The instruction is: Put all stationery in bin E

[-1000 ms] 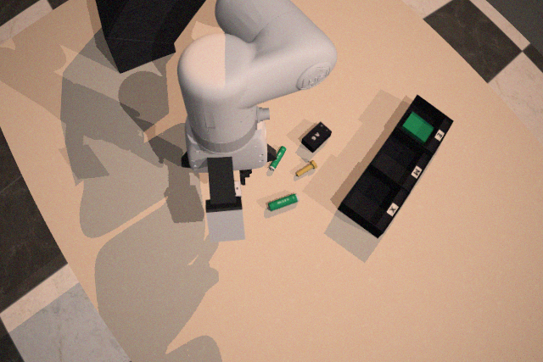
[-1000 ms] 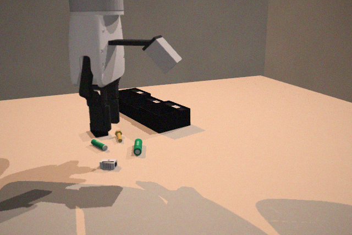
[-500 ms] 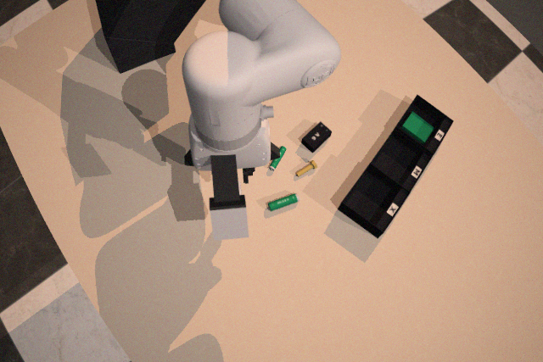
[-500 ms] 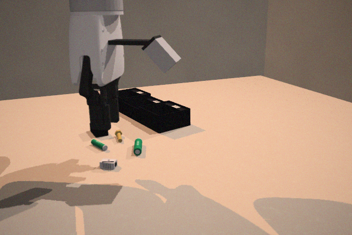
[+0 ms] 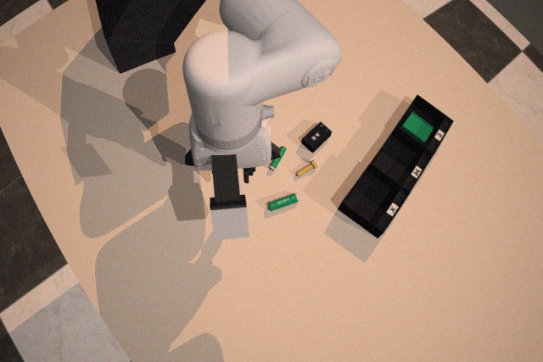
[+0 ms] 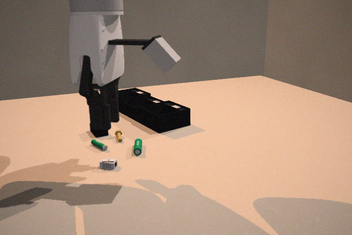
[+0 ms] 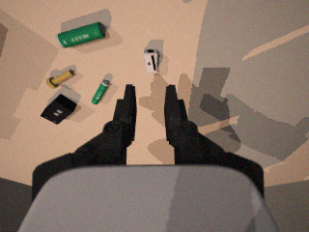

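Note:
A small grey pencil sharpener (image 6: 108, 164) lies on the table; in the wrist view it (image 7: 152, 60) lies just beyond my fingertips, apart from them. My gripper (image 7: 150, 97) (image 6: 105, 125) is partly open with nothing between the fingers, and it hangs low over the table. In the top view my arm hides the sharpener. The black row of bins (image 5: 396, 165) stands to the right. Its compartment E (image 5: 417, 126), at the far end, holds a green block.
A large green battery (image 5: 282, 202), a small green battery (image 5: 279, 158), a yellow bolt (image 5: 305, 168) and a small black box (image 5: 316, 136) lie between my gripper and the bins. A big black block (image 5: 148, 2) stands at the table's far left.

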{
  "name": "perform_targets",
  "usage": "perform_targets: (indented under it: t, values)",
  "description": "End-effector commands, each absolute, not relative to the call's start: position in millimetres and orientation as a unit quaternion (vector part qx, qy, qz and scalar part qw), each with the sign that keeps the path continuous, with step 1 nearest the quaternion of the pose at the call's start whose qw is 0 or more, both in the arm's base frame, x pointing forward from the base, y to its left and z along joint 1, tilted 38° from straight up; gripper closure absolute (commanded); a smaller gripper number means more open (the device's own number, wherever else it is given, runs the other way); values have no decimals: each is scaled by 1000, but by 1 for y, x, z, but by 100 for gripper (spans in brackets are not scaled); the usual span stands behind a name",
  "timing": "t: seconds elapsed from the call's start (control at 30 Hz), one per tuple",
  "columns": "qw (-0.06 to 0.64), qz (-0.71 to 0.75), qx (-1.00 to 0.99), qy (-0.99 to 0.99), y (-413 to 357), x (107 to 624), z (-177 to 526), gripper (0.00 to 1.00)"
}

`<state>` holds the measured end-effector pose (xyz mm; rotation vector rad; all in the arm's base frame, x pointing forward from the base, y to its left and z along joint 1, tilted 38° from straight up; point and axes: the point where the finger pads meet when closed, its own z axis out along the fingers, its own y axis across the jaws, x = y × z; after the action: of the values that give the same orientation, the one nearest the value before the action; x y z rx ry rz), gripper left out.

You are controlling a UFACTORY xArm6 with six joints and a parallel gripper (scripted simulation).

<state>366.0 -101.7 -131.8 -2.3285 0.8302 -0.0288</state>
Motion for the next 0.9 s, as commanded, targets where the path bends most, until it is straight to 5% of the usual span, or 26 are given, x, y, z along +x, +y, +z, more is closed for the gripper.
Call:
perform_targets:
  t: [0.0, 0.87]
  values:
    - [328, -12, -890, 317, -103, 367, -131, 71]
    - [328, -12, -890, 317, -69, 381, -177, 71]
